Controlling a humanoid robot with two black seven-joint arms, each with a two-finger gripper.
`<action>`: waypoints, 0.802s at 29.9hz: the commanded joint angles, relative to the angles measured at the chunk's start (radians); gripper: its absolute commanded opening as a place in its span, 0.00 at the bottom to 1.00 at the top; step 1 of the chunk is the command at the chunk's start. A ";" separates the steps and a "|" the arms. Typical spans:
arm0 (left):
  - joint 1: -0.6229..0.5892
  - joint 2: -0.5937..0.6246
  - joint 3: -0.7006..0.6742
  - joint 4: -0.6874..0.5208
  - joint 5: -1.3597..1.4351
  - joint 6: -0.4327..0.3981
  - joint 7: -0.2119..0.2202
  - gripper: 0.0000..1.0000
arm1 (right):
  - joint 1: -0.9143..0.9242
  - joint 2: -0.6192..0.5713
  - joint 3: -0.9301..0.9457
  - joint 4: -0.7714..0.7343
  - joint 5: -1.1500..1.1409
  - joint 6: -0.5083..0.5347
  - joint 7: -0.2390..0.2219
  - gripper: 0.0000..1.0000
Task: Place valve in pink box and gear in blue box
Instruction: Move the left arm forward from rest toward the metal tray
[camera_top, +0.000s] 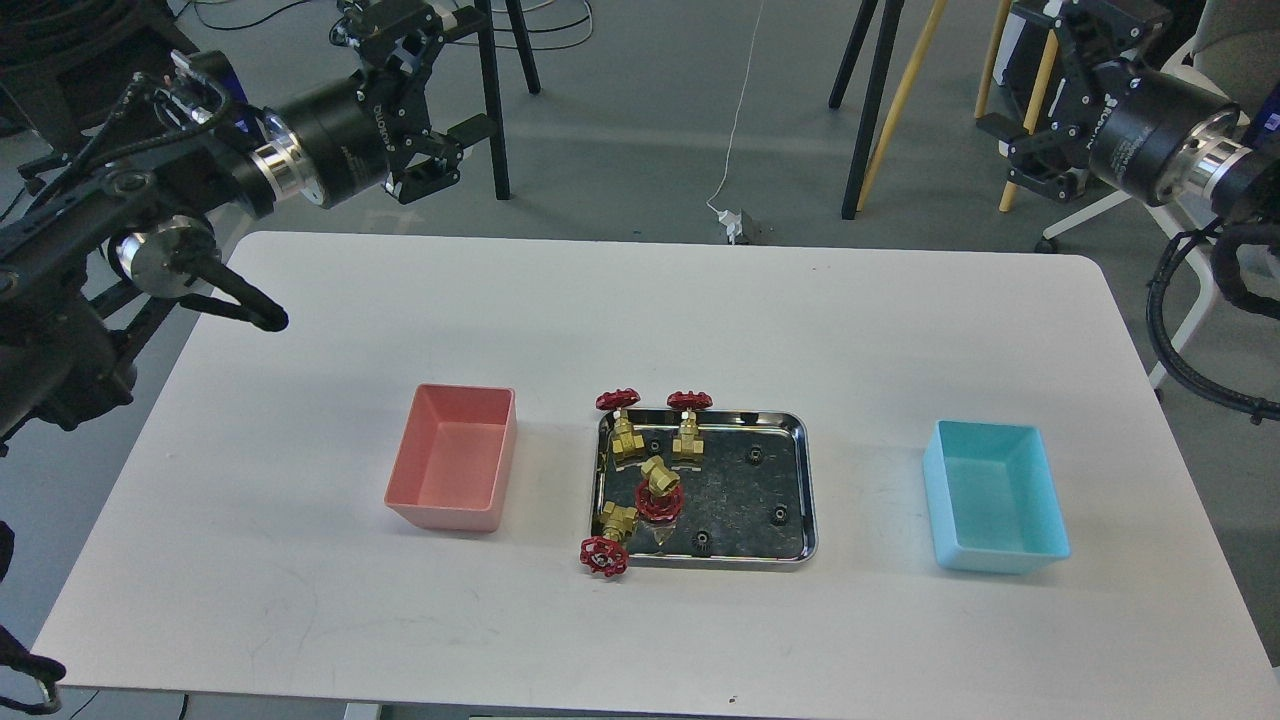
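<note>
Each arm is black, built from thick cylindrical segments joined by a polished silver collar ring near the wrist. The left gripper (425, 120) and right gripper (1040, 120) are black skeletal linkage assemblies. Black cables run alongside both forearms, and white lettering marks each wrist housing.

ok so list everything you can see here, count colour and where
valves: four, brass with red handwheels, left part of the steel tray
gears: at least four, tiny, black, on the tray floor
steel tray: one, shiny, table centre
pink box: one, salmon pink, empty, left of the tray
blue box: one, light cyan, empty, right of the tray
table: one, white
left claw: black, raised beyond the table's far left corner, open
right claw: black, raised far right, fingers unclear
</note>
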 joint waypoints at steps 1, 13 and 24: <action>0.003 0.019 -0.008 -0.011 0.009 -0.018 -0.021 1.00 | 0.010 0.013 -0.003 -0.014 0.000 0.006 -0.020 1.00; 0.020 0.002 0.013 0.017 0.175 0.021 -0.237 1.00 | 0.041 0.033 -0.003 -0.020 -0.072 0.007 -0.020 1.00; 0.098 -0.067 0.041 -0.175 0.859 0.377 -0.411 1.00 | 0.101 0.044 -0.005 -0.031 -0.117 0.004 -0.013 1.00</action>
